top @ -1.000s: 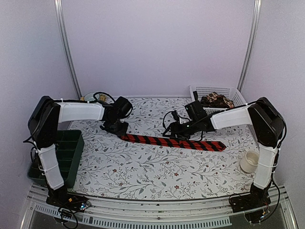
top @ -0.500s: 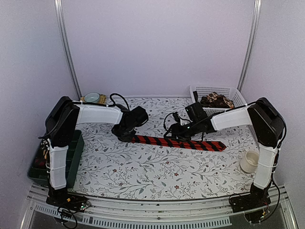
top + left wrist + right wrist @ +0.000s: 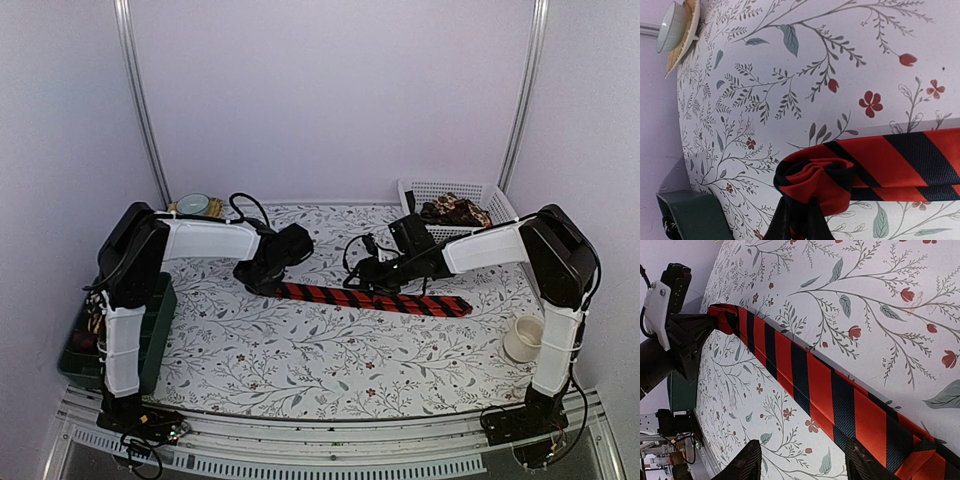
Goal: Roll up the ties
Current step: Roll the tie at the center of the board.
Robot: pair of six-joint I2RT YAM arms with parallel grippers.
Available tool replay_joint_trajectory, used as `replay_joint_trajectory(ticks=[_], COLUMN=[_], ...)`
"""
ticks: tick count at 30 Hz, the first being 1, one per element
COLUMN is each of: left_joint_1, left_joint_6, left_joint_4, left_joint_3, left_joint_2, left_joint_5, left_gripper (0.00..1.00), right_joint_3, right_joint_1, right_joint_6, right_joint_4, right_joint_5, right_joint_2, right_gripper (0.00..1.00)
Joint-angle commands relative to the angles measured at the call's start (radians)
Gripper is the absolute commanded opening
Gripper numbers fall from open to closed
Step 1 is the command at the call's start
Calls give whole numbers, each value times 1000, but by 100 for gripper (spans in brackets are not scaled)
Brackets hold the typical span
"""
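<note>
A red tie with black diagonal stripes (image 3: 380, 299) lies flat across the middle of the floral table. Its left end is wound into a small coil (image 3: 815, 182). My left gripper (image 3: 266, 284) is shut on that coil, and in the left wrist view its black fingers (image 3: 781, 225) pinch the coil from below. My right gripper (image 3: 385, 284) is open over the middle of the tie. In the right wrist view (image 3: 807, 462) one fingertip is over the tie's edge without touching it. A brown-patterned tie (image 3: 455, 210) lies in the basket.
A white basket (image 3: 420, 187) stands at the back right. A dark green bin (image 3: 150, 320) sits at the left edge. A white cup (image 3: 523, 338) stands at the right. A small bowl on a plate (image 3: 195, 205) sits at the back left.
My left gripper has turned, still holding the tie's left end. In the last half second it barely moved. The right arm stays almost still.
</note>
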State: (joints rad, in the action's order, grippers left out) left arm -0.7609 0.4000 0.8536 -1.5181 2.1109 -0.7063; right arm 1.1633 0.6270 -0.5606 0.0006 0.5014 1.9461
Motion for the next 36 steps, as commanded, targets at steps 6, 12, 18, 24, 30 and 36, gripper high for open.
replay_joint_trajectory(ticks=[6, 12, 18, 24, 30, 36], left_joint_1=[-34, -35, -36, -37, -38, -40], left_joint_6=[55, 61, 113, 119, 128, 167], left_joint_4=[7, -7, 42, -7, -33, 3], left_joint_3=[-54, -68, -93, -70, -68, -92], left_joint_2=[32, 47, 72, 43, 27, 61], left_joint_5=[-50, -49, -92, -75, -78, -114], left_gripper=[0, 0, 0, 0, 0, 0], right_joint_3=[24, 50, 59, 58, 59, 50], right_joint_1=[-15, -14, -14, -15, -15, -14], right_joint_6=[-13, -9, -2, -16, -16, -15], right_joint_4=[9, -9, -27, -21, -25, -25], right_joint_5=[-37, -41, -37, -15, -11, -9], right_joint_2=[15, 83, 143, 179, 184, 182], right_gripper=[56, 56, 55, 54, 53, 53])
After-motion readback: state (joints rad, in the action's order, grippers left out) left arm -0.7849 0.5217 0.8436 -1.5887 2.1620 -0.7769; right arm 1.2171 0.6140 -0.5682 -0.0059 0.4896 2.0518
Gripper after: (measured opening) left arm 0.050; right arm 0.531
